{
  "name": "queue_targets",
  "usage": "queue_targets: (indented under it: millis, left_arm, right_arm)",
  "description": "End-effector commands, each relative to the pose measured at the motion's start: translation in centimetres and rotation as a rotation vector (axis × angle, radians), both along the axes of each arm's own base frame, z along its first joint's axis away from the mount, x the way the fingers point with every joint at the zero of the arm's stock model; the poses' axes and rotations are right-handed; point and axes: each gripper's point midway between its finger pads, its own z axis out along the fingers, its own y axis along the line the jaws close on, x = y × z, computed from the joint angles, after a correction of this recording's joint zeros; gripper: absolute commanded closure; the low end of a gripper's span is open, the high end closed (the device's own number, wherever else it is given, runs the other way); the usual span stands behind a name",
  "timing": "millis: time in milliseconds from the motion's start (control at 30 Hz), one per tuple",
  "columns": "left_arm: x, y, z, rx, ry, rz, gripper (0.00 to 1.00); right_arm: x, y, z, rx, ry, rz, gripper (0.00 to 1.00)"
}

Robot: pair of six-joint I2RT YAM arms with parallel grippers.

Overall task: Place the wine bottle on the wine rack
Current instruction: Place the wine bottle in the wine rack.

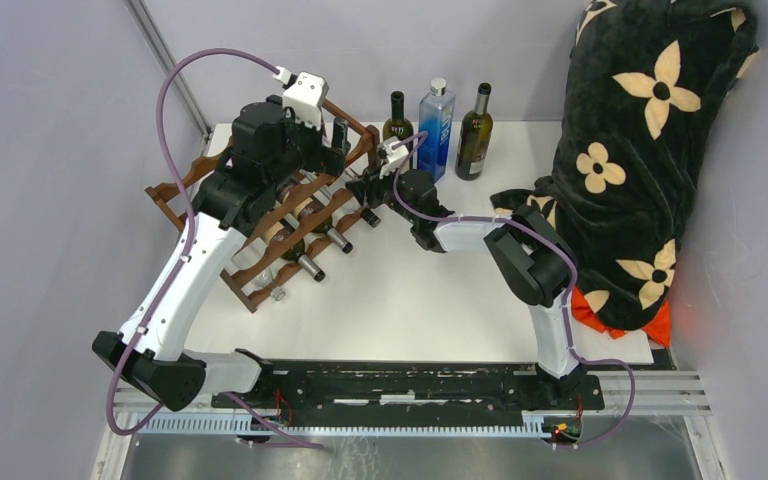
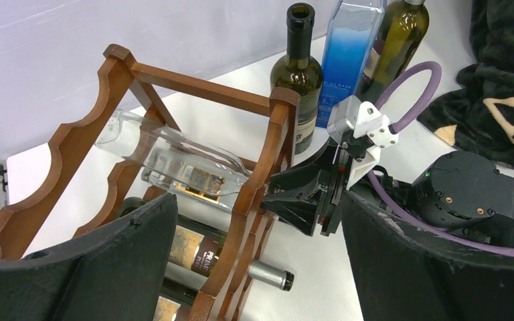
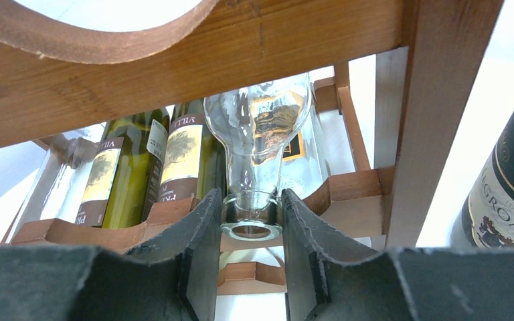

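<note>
The right arm (image 1: 470,232) stretches low across the table (image 1: 430,300) to the end of the wine rack (image 2: 73,144), the right gripper (image 3: 251,214) is closed on the neck of the clear wine bottle (image 3: 258,134) lying in the rack's top row, the left gripper (image 2: 258,261) hangs above it with jaws wide apart, and a green bottle (image 3: 187,160) beside it reads "VILLA".

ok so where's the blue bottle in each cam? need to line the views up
Top external: the blue bottle stands upright at upper centre, just right of the wine rack.
Left wrist: top centre, cut off by the upper edge, beyond the rack's far post.
Right wrist: not in it.
Shared landmark: the wine rack, which shows in all three views.
</note>
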Motion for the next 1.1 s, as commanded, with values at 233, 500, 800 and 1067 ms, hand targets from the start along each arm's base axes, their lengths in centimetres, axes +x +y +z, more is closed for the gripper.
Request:
queue_targets:
  millis: [233, 500, 800, 1067]
  left_arm:
    - [-0.2, -0.6, 1.8, -0.075, -0.036, -0.02, 0.05]
    - [0.1, -0.9, 1.8, -0.079, -0.036, -0.028, 0.05]
    - [0.0, -1.2, 3.0, -0.108, -0.076, -0.042, 0.04]
    - [-0.8, -2.5, 4.6, -0.229, -0.096, -0.093, 0.01]
  right_arm:
    - [0.2, -1.5, 4.0, 0.026, -0.11, 0.014, 0.75]
    - [-1.5, -1.7, 3.5, 0.013, -0.099, 0.066, 0.68]
    - [-2.6, -1.8, 6.0, -0.014, -0.195, 0.154, 0.23]
    - [-7.0, -5.4, 7.4, -0.158, -0.288, 0.404, 0.02]
